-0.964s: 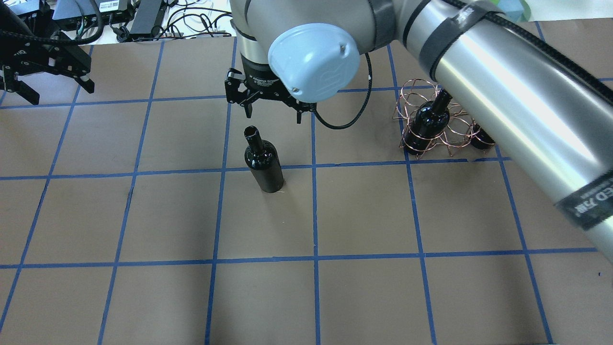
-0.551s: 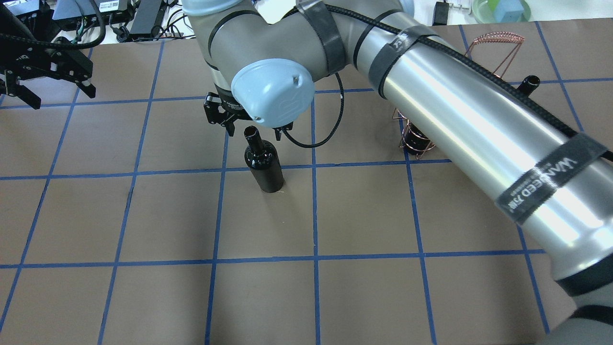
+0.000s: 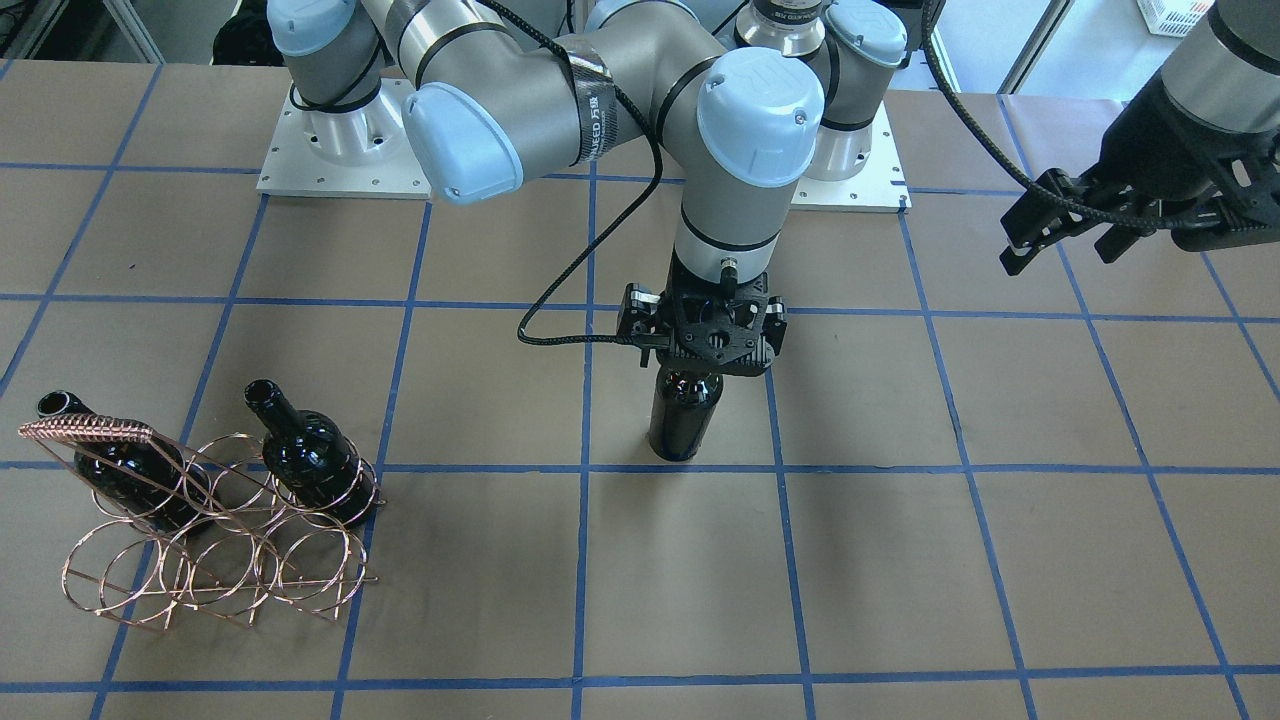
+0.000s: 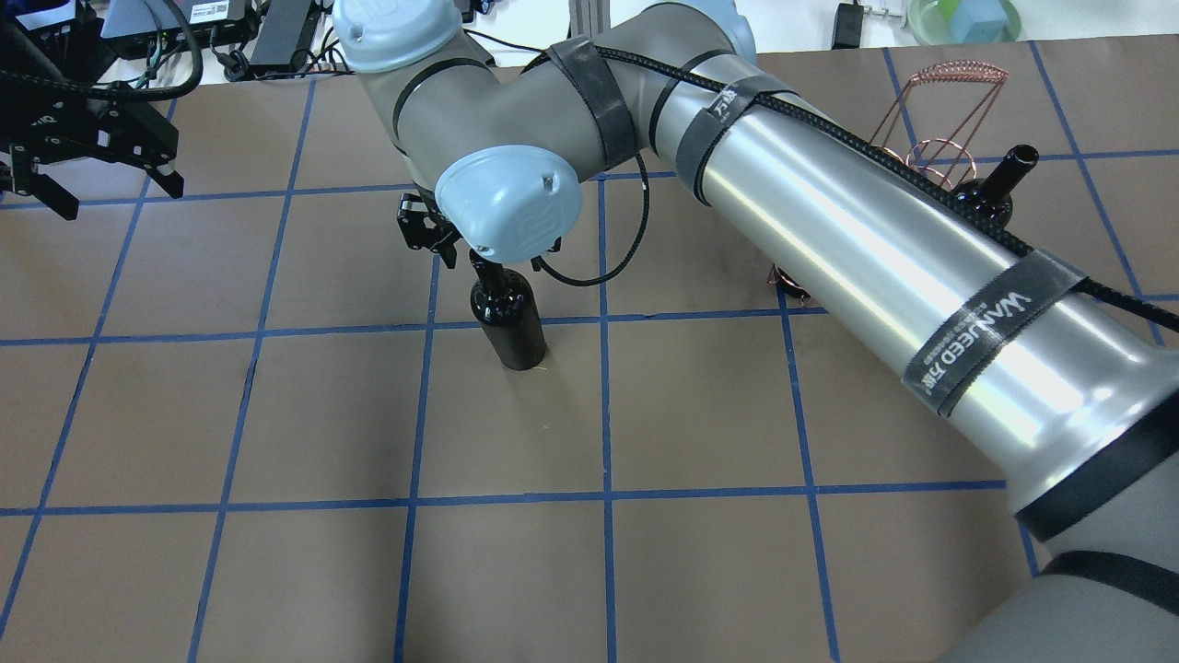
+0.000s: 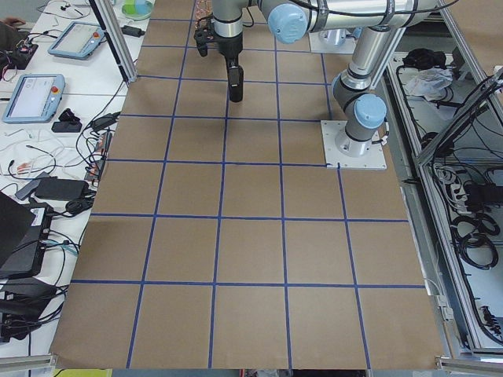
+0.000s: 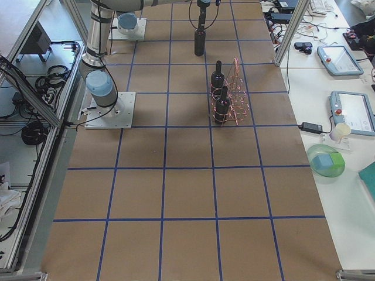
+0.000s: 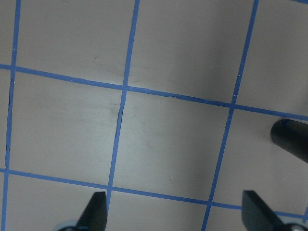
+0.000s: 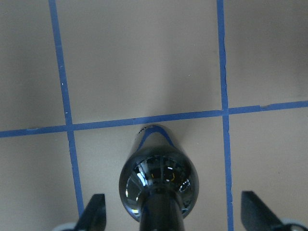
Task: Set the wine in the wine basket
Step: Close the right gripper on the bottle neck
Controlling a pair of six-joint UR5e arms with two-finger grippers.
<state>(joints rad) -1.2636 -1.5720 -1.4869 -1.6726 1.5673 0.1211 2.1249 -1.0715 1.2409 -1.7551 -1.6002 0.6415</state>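
Note:
The wine [image 3: 685,425] [image 4: 514,327] is a glossy black bottle standing upright on the brown table near the middle. My right gripper [image 3: 705,340] [image 4: 481,253] [image 8: 174,215] hangs straight above it, open, with its fingers on either side of the neck and not touching it. In the right wrist view the bottle's shoulder [image 8: 159,178] sits between the two wide-apart fingertips. The wine basket [image 3: 200,545] [image 6: 233,93], a copper wire rack, stands apart at the robot's right and holds two other black bottles [image 3: 312,462] [image 3: 125,468]. My left gripper [image 3: 1065,250] [image 4: 110,189] [image 7: 175,214] is open and empty over the far left.
Blue tape lines [image 4: 603,414] divide the brown table into squares. My right arm's silver forearm [image 4: 875,276] crosses the table and covers most of the basket in the overhead view. Cables and devices [image 4: 230,28] lie beyond the far edge.
My right arm has swung to the left and come down; its gripper went from behind the bottle to around the neck. The bottle and my left arm have stayed put.

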